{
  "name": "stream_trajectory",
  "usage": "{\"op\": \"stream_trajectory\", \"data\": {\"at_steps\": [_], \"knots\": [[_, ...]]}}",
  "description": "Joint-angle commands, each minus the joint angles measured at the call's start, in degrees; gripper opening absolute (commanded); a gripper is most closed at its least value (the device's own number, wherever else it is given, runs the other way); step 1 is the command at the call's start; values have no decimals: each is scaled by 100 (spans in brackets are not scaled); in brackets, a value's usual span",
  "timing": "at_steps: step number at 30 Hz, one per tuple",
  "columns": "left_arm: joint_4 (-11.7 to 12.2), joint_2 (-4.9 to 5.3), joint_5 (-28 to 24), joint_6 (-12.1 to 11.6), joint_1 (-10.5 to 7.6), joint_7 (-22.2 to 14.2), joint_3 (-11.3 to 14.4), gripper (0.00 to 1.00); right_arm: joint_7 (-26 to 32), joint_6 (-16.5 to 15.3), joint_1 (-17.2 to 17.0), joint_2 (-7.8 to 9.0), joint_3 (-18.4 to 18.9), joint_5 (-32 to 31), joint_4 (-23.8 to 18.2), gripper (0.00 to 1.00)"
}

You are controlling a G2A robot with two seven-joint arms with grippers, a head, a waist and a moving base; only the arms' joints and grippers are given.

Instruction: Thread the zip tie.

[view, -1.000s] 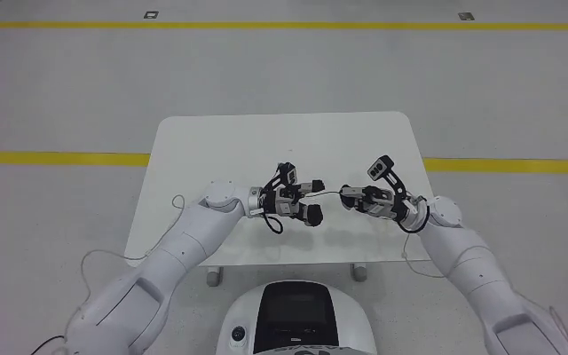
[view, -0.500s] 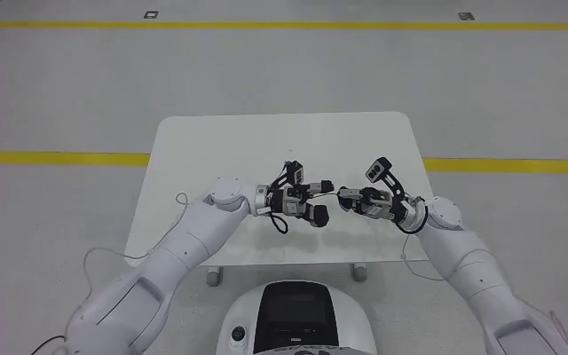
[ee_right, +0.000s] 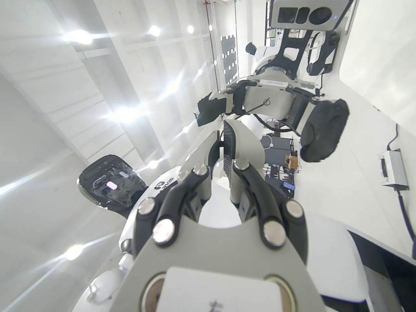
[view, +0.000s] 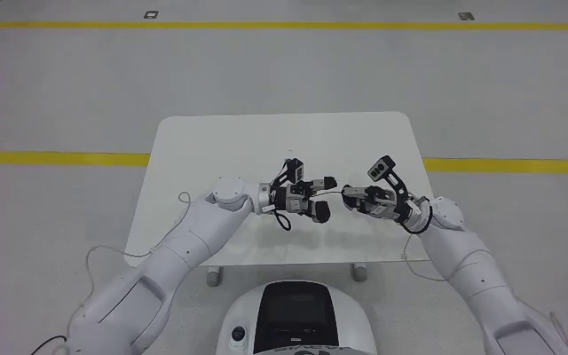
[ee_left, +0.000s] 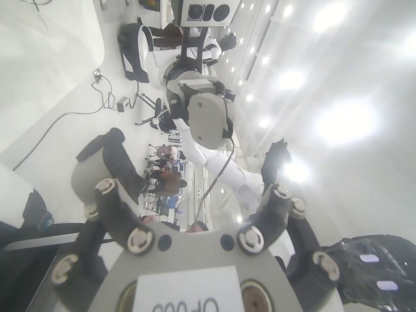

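right gripper (ee_right: pixel 223 131) pinching zip tie (ee_right: pixel 260 105), left gripper (ee_left: pixel 195 142) wide open (facing it)

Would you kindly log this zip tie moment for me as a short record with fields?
left gripper: jaws wide open, facing the right gripper
right gripper: jaws almost closed, apparently pinching the zip tie
zip tie: thin, dark, pointing from the right gripper towards the left gripper's open jaws
gap: grippers close together, not touching
table: white, under both arms
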Motion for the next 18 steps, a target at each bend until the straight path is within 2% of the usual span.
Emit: {"op": "stream_trajectory", "data": {"at_steps": [1,9,18], "knots": [[-62,21,61,55,35,154,-32,100,33,26,6,-10,3,9,14,0],[-222,60,165,157,128,384,-99,100,36,93,34,-54,-20,-34,77,0],[-259,65,174,118,152,352,-106,100,-41,71,54,-66,4,-136,134,0]]}}
